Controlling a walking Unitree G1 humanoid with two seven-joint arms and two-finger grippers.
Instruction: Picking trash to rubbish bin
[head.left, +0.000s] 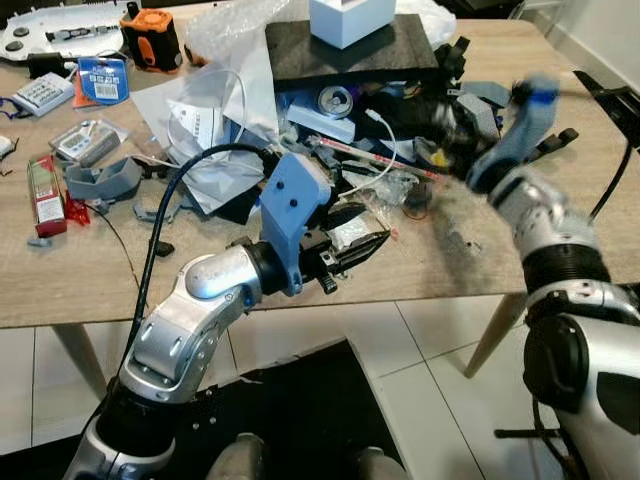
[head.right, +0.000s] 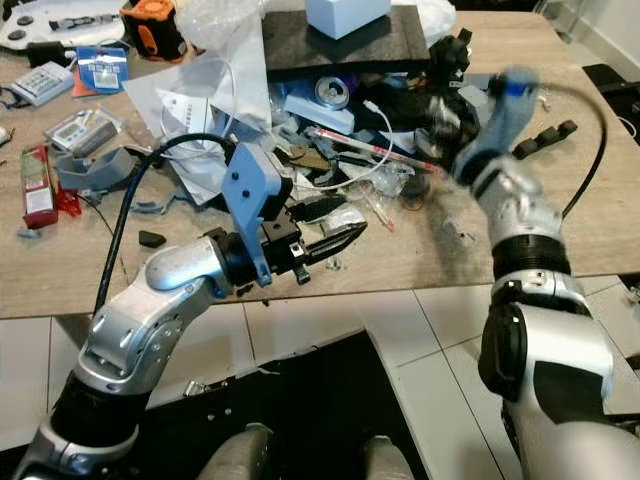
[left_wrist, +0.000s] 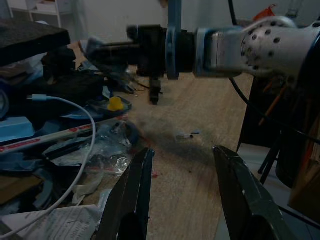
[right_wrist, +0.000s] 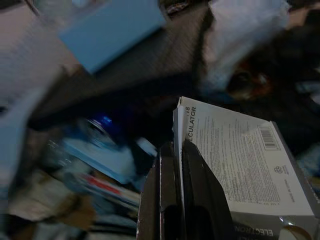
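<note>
1. Trash (head.left: 330, 150) lies heaped across the middle of a wooden desk (head.left: 200, 280): crumpled clear plastic, papers, a white cable (head.left: 385, 165) and dark odds and ends, many too tangled to name.
2. A dark flat slab (head.left: 350, 50) tops the heap, with a white box (head.left: 350, 20) on it, cut off by the upper edge.
3. The left gripper (head.left: 365, 245) hovers well above the desk's near edge, beside a crumpled clear wrapper (head.left: 350, 232); its jaws stand apart, holding nothing.
4. In the left wrist view the two black fingers (left_wrist: 132, 197) frame bare wood with a dark smudge (left_wrist: 165, 135) on it.
5. The right gripper (right_wrist: 182, 150) moves above the right side of the heap; from the head it is blurred, and its tips are lost among the dark clutter.
6. In the right wrist view its jaws are pressed together on the edge of a white printed card (right_wrist: 240, 160) with a barcode; the background is smeared by motion.
7. At the desk's far left lie a calculator (head.left: 42, 92), a blue packet (head.left: 103, 78), an orange and black tool (head.left: 150, 38) and a red packet (head.left: 45, 195).
</note>
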